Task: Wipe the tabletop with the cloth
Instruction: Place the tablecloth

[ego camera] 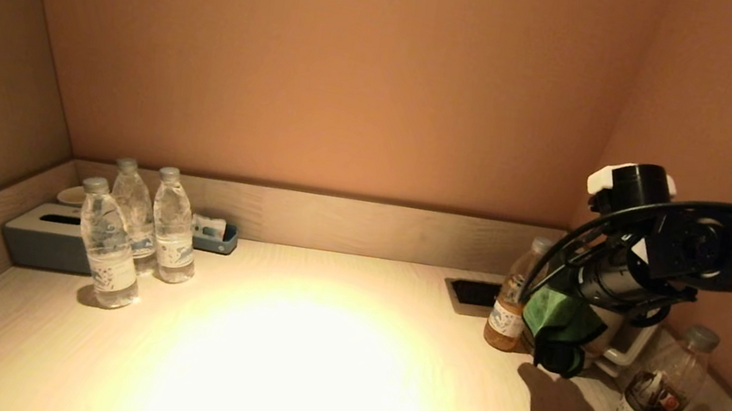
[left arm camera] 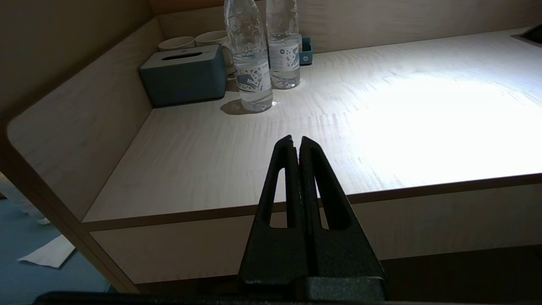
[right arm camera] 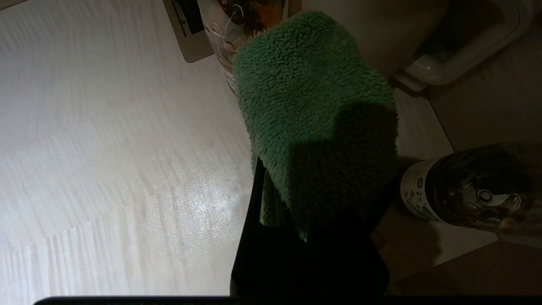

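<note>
Right tool (ego camera: 562, 342) clamping green cloth (ego camera: 559, 316), above tabletop (ego camera: 310, 360)

The pale wood tabletop (ego camera: 313, 345) sits in an alcove, edged by a low wooden rim along the back and sides. At its left rear corner stands a grey-blue tissue box (ego camera: 44, 237), with three clear water bottles (ego camera: 134, 234) grouped just beside it and a small blue tray (ego camera: 216, 236) behind them. Two cups (left arm camera: 194, 40) stand behind the box. A dark rectangular opening (ego camera: 474, 292) is set into the surface toward the right rear. Near it stands an amber drink bottle (ego camera: 511, 308), next to what may be a white kettle (ego camera: 625, 346). A dark drink bottle (ego camera: 655, 395) stands by the right edge.
</note>
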Robot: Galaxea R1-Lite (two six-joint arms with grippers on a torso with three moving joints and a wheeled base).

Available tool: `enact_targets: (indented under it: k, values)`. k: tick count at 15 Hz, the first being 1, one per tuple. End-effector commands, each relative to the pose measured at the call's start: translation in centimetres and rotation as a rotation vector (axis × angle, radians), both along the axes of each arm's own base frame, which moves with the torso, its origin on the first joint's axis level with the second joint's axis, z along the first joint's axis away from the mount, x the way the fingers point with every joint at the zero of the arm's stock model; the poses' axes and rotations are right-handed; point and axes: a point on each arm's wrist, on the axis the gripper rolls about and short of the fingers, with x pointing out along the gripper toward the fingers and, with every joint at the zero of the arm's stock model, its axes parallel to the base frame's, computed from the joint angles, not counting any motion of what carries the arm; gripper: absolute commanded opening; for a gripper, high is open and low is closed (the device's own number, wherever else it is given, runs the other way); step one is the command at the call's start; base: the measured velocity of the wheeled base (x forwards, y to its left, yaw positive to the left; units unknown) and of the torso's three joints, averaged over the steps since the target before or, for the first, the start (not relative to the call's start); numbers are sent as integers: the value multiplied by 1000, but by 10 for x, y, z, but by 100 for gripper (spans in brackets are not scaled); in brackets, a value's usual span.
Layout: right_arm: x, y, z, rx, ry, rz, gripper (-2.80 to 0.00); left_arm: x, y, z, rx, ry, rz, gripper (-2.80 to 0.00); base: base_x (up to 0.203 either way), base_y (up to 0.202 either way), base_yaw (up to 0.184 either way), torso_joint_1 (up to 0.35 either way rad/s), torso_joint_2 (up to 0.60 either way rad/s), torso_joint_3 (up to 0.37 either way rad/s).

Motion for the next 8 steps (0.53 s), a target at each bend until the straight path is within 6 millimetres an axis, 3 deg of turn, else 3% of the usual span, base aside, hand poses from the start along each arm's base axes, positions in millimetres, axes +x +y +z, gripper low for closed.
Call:
enact_targets:
  k: [1,8]
  values:
    - [1,-4,-8,4,28,-17,-280,0,0,0,0,0,-1,-280,0,0,0,0,0,0]
    - [8,-9,-30,5,40,-33,-280,0,0,0,-1,0,1,-280,0,0,0,0,0,0]
